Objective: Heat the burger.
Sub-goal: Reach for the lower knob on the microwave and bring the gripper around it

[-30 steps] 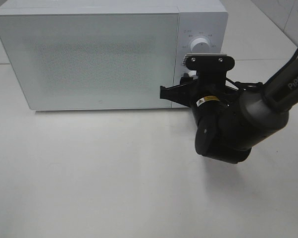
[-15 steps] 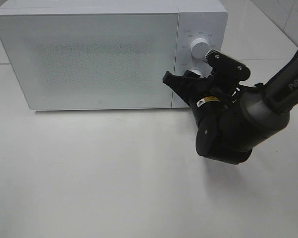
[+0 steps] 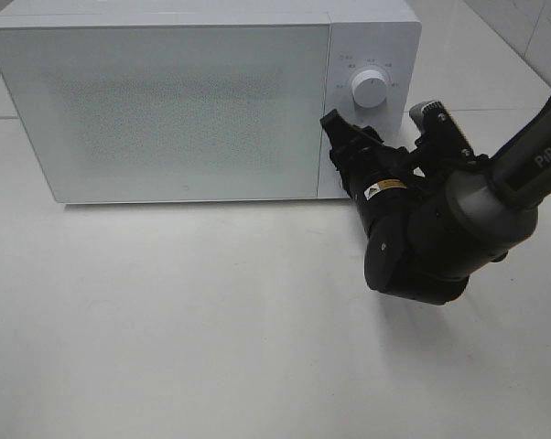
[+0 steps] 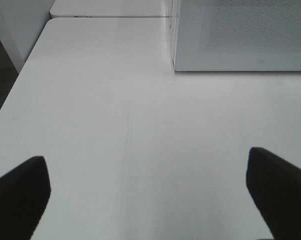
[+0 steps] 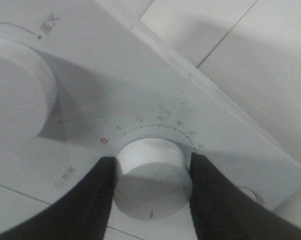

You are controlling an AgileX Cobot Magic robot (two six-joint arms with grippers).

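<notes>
Black fingers [image 5: 93, 200] further clockwise on lower knob [image 5: 151, 175]

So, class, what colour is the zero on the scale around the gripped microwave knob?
The zero beside the knob is red; the right wrist view shows it best.

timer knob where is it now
Right wrist view: round white timer knob between the right gripper's black jaws, on the white microwave's right-hand panel beside its other dial.

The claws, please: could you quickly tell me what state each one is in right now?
Left claw: open, holding nothing.
Right claw: closed on the lower knob.
</notes>
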